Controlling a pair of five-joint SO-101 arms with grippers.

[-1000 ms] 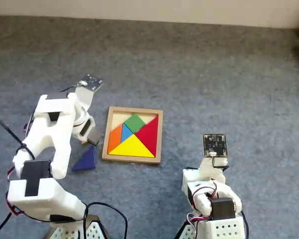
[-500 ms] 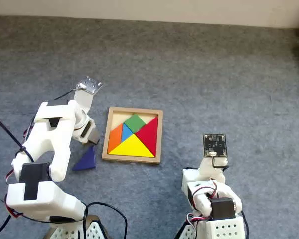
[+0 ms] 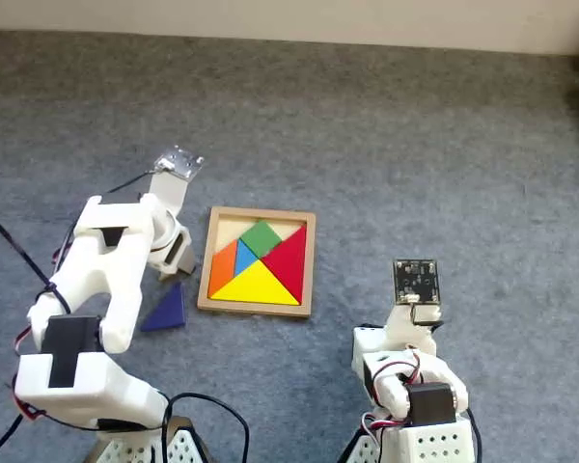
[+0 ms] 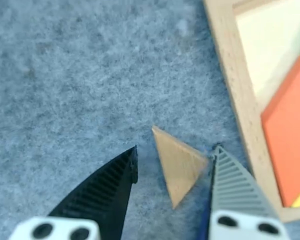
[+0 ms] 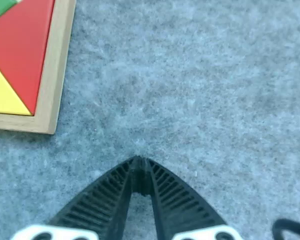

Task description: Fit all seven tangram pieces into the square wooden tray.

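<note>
High view: five pieces (image 3: 259, 285) seated in tray (image 3: 256, 309), gap at its far-left corner. Two remain: navy triangle (image 3: 167, 311) on carpet (image 3: 415, 145) beside tray; tan triangle (image 4: 180, 167) on carpet between spread jaws of left pincer (image 4: 176, 149). Near tray, right pincer (image 5: 139, 165) is clenched, empty.

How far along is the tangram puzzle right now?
Done: orange, light blue, green, red and yellow pieces lie in the tray. In hand: the left end effector, open, straddles a tan triangle on the carpet. Remaining: that triangle and the dark blue triangle.
</note>
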